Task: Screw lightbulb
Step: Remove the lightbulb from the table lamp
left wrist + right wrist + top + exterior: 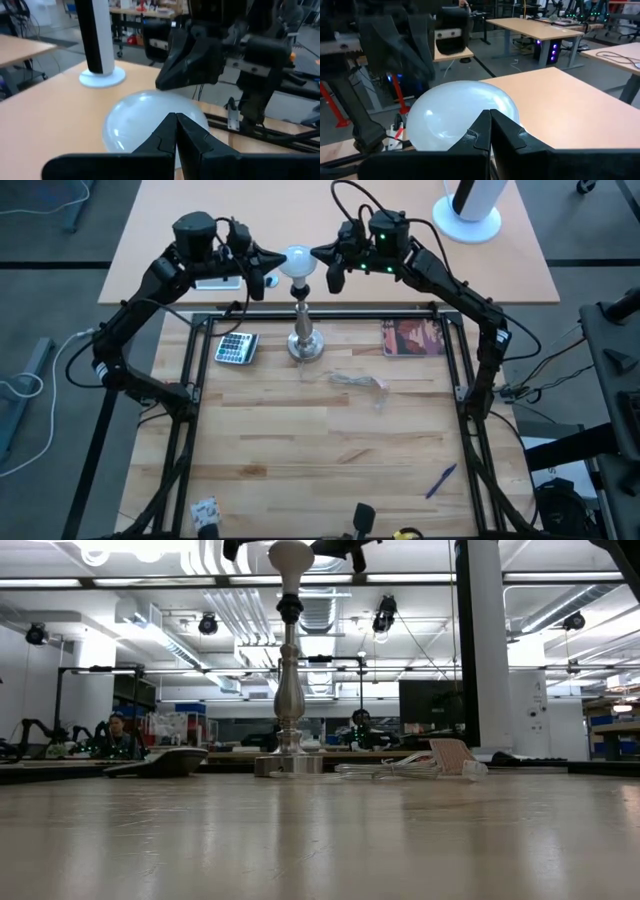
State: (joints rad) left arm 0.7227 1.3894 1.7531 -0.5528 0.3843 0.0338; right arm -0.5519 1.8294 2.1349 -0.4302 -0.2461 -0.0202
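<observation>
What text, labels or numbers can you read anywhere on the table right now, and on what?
None can be read.
Calculator: keys show, markings too small.
Book: reddish cover picture, any title blurred.
Small packet at the table's near edge: print too small.
Lightbulb and its stand: no visible markings.

The lightbulb sits atop the stand — calculator left, booklet right

Low view: the lightbulb loses its crown past the twelve o'clock edge. Both wrist views hide its screw base behind shut fingers. Distant seated people are too small to read.
</observation>
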